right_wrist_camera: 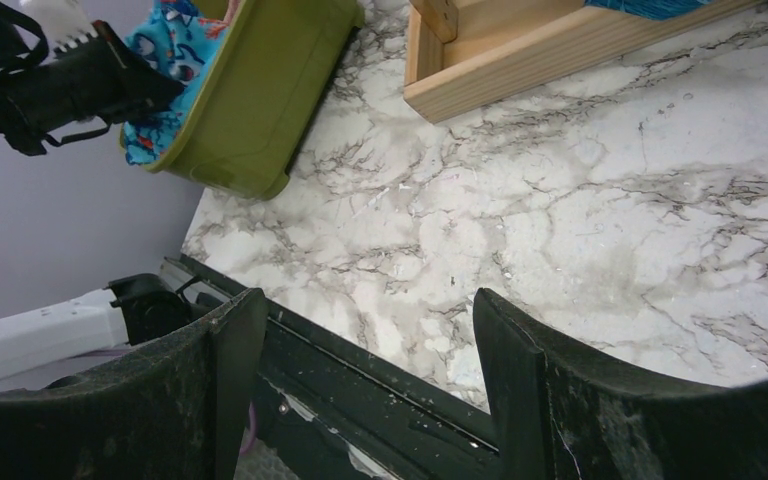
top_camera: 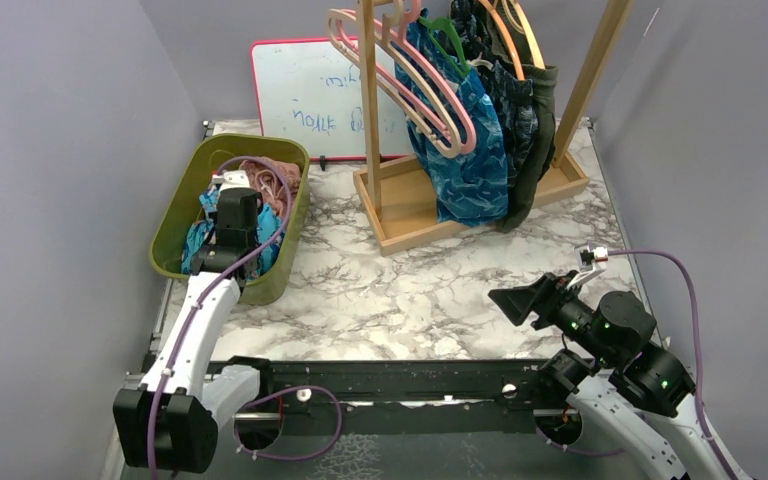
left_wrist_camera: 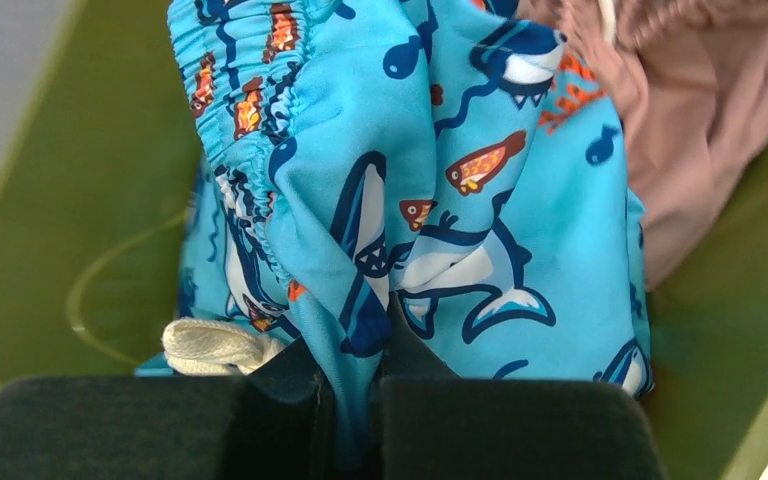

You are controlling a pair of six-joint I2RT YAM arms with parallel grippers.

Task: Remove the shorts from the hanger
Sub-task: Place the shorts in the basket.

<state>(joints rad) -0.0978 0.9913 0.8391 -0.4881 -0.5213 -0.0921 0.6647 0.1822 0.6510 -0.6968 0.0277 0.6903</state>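
Two pairs of shorts lie in the green bin [top_camera: 290, 240] against the left edge of the desk [top_camera: 410, 300]: the cartoon-print shorts [left_wrist_camera: 430, 200] and, just beside them toward the far end of the bin, the pink shorts [left_wrist_camera: 700, 130]. The left claw [left_wrist_camera: 358, 400] is down inside the bin with its jaws pinched tight on a fold of the cartoon-print shorts, right next to the gathered waistband [left_wrist_camera: 260, 150] and the pale drawstring [left_wrist_camera: 210, 345]. Three more pairs hang from the wooden rack [top_camera: 560, 185] at the far edge of the desk: the leaf-print shorts [top_camera: 470, 160] in front, then the navy shorts [top_camera: 515, 110] and the olive shorts [top_camera: 540, 130] behind, pressed together, with bare pink hangers [top_camera: 430, 100] on the left side. The right claw [right_wrist_camera: 360, 330] hovers over the near right part of the desk, jaws spread wide and holding nothing. The cloth looks thin, light and limp. It bunches into deep folds in the pinch and would sag from any single hold, and the smooth print may be a little slippery. The elastic waistband seems the best place to grip, being thick and ridged. A hem or leg would probably just stretch and drag the hanger along, and neighbouring pairs could snag and come away too.
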